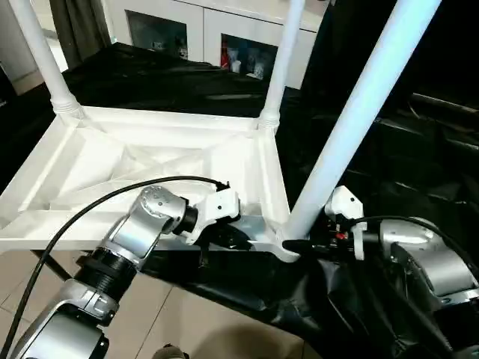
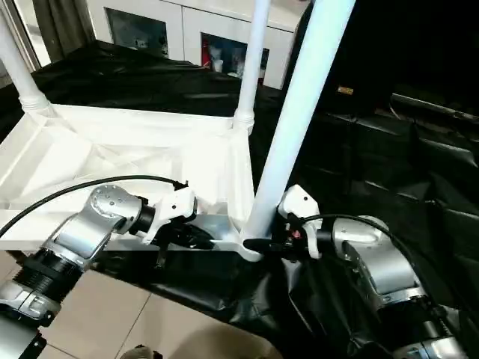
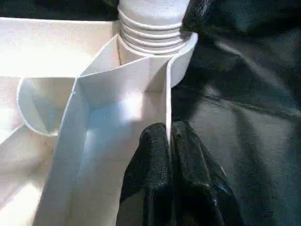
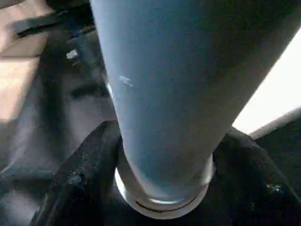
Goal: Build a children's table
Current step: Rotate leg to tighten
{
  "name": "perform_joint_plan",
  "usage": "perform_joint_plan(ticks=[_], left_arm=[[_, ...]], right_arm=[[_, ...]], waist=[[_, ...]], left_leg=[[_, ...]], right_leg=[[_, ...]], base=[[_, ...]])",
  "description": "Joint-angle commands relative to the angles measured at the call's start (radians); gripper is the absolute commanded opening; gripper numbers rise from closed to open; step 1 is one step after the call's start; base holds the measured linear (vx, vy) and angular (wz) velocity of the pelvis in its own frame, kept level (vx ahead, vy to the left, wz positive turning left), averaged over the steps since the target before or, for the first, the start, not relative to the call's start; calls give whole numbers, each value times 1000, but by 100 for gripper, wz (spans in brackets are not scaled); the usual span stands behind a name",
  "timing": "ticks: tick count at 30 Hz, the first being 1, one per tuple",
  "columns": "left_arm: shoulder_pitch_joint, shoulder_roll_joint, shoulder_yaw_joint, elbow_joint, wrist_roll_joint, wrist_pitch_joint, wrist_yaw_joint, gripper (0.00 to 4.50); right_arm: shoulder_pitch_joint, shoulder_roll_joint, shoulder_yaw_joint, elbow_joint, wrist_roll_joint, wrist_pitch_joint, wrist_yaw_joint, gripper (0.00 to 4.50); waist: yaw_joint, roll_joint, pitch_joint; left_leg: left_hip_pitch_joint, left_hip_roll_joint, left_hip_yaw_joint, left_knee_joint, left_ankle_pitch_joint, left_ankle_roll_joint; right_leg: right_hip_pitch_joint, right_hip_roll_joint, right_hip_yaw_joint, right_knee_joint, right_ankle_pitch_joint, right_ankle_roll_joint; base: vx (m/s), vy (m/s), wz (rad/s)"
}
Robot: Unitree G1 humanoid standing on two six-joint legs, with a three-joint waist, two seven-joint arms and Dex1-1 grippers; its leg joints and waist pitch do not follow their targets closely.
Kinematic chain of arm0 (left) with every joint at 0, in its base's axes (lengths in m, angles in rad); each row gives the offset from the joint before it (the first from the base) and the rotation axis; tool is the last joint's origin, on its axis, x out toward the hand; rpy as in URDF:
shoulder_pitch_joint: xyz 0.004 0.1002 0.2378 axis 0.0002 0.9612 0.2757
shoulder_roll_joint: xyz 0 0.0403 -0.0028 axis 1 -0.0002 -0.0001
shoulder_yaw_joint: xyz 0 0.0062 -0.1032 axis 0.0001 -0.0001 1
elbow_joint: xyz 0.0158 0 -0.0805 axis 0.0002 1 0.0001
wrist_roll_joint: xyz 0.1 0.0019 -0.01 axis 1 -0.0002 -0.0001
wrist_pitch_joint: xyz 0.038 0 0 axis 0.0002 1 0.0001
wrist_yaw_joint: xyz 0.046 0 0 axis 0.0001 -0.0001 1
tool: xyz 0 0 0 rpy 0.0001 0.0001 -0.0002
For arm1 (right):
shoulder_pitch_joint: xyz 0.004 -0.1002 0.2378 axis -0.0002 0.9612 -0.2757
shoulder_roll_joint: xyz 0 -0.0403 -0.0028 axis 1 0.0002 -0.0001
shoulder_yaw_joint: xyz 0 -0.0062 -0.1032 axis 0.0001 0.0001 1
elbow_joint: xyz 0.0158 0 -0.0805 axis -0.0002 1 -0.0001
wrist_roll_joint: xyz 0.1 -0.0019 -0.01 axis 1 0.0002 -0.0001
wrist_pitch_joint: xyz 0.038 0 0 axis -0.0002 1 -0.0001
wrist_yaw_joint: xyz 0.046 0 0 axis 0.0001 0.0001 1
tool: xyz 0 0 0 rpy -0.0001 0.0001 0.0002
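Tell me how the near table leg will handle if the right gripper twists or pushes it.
The near leg looks stiff, smooth plastic, so the right gripper may slip on it. Long and leaning from its corner socket, it would probably lever the upturned tabletop, whose rim the left gripper pinches.

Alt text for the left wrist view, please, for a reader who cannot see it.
The left gripper is shut on the thin side wall of the upturned white tabletop, one black finger on each face. Just beyond, a white leg with a ribbed base sits in the round corner socket, over black sheeting.
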Motion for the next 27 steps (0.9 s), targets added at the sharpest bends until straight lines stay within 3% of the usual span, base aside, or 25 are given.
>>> perform_joint_plan(ticks=[1,3,5,6,7,8,9,13,14,19,23,27], left_arm=[[-33,-54,-4,18,0,15,59,0],[-61,-94,17,82,11,29,143,0],[-112,-168,49,184,21,51,281,0],[-157,-231,70,262,23,73,387,0],[-162,-238,72,272,24,75,399,0],[-179,-262,75,300,27,78,435,0],[-211,-307,75,360,43,69,516,0],[-244,-369,57,434,74,42,572,0],[-245,-378,51,436,77,34,563,0],[-262,-377,52,470,82,4,550,0],[-272,-351,57,489,72,-57,495,0],[-254,-290,59,454,61,-78,390,0]], right_arm=[[-11,38,-21,51,-11,23,-107,261],[-31,91,-48,105,-27,41,-226,261],[-64,187,-101,166,-40,83,-434,261],[-87,262,-127,203,-47,108,-570,261],[-90,271,-129,208,-47,110,-586,261],[-99,300,-133,222,-53,111,-628,261],[-126,362,-151,267,-61,104,-731,261],[-170,431,-131,327,-94,58,-795,261],[-183,443,-124,335,-92,46,-790,296],[-207,450,-155,346,-83,45,-797,351],[-223,406,-161,362,-96,23,-766,382],[-189,287,-110,285,-82,26,-540,382]], waist=[[-2,-3,-68],[-4,-3,-69],[-14,-4,-70],[-12,-6,-70],[-17,-1,-69],[-14,-5,-70],[-14,0,-69],[-12,5,-69],[-12,7,-70],[-12,9,-71],[-13,9,-66],[-11,8,-66]], left_leg=[[10,21,1,-65,-195,24],[13,20,-4,-69,-228,-4],[10,15,-4,-68,-243,-20],[13,16,-7,-69,-244,-26],[11,14,-5,-69,-251,-31],[14,13,-8,-69,-267,-41],[15,13,-7,-71,-275,-41],[18,14,-8,-73,-293,-33],[15,13,-10,-75,-293,-30],[12,12,-10,-77,-280,-16],[13,13,-10,-80,-311,-13],[8,15,-11,-80,-298,3]], right_leg=[[45,-48,41,-75,-199,-206],[44,-49,39,-82,-264,-183],[39,-47,39,-83,-294,-167],[40,-48,37,-86,-306,-162],[34,-46,40,-85,-313,-162],[37,-49,37,-92,-352,-148],[34,-50,39,-96,-357,-143],[30,-47,39,-100,-322,-134],[38,-46,37,-99,-305,-134],[41,-46,37,-96,-267,-140],[38,-47,36,-103,-308,-139],[47,-48,36,-101,-284,-140]], base=[[0,0,0],[0,0,0],[0,0,0],[0,0,0],[0,0,0],[0,0,0],[0,0,0],[0,0,0],[0,0,0],[0,0,0],[0,0,0],[0,0,0]])
